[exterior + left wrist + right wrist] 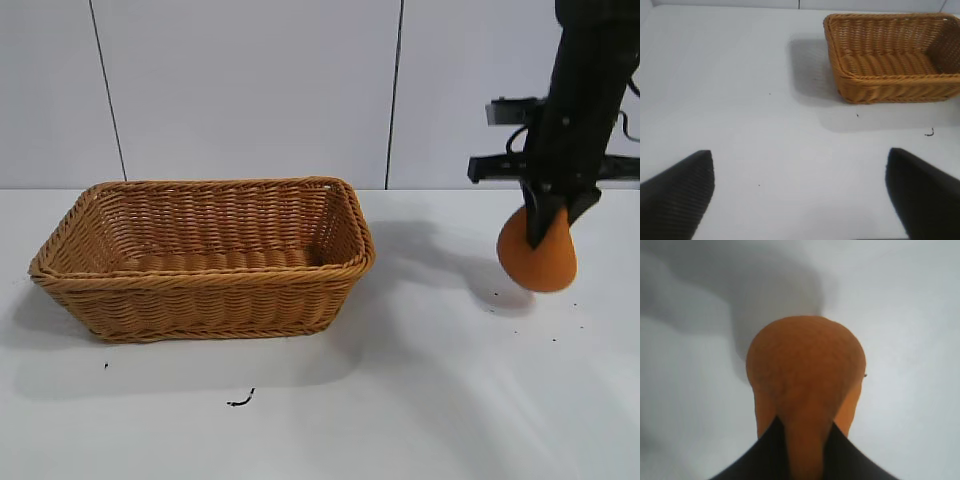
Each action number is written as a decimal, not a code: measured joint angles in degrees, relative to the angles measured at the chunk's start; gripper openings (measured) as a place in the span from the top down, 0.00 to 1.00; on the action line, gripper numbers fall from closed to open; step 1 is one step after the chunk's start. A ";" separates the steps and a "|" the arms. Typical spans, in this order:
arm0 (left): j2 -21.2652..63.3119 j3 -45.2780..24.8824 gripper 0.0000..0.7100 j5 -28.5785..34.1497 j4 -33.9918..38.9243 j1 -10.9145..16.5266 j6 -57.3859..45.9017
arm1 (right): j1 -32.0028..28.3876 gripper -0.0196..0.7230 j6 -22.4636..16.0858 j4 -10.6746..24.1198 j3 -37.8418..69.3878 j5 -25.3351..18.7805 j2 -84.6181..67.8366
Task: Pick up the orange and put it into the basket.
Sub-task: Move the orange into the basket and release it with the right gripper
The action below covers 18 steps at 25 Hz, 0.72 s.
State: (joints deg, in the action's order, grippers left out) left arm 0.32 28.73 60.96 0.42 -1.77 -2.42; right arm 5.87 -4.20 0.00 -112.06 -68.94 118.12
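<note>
The orange (540, 257) is a matte, pear-shaped fruit held in my right gripper (545, 222) at the far right, lifted just above the white table. In the right wrist view the two black fingers (765, 455) pinch its narrow knobby top and its rounded body (805, 360) hangs beyond them. The tan woven basket (205, 295) stands on the table at the left, apart from the orange, with nothing in it. It also shows in the left wrist view (890, 80). My left gripper (800, 190) is open and empty over bare table, out of the exterior view.
The white table (400, 400) has small dark specks and a short dark curl (240, 400) in front of the basket. A pale panelled wall (250, 90) stands behind. A black bracket (500, 165) sits by the right arm.
</note>
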 joint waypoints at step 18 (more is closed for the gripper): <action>0.00 0.00 0.06 0.00 0.00 0.00 0.00 | 26.28 0.92 -2.25 -1.11 -1.06 10.17 1.97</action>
State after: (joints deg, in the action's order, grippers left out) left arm 0.32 28.73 60.96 0.42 -1.77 -2.42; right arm 32.16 -6.45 -1.11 -113.12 -58.76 120.09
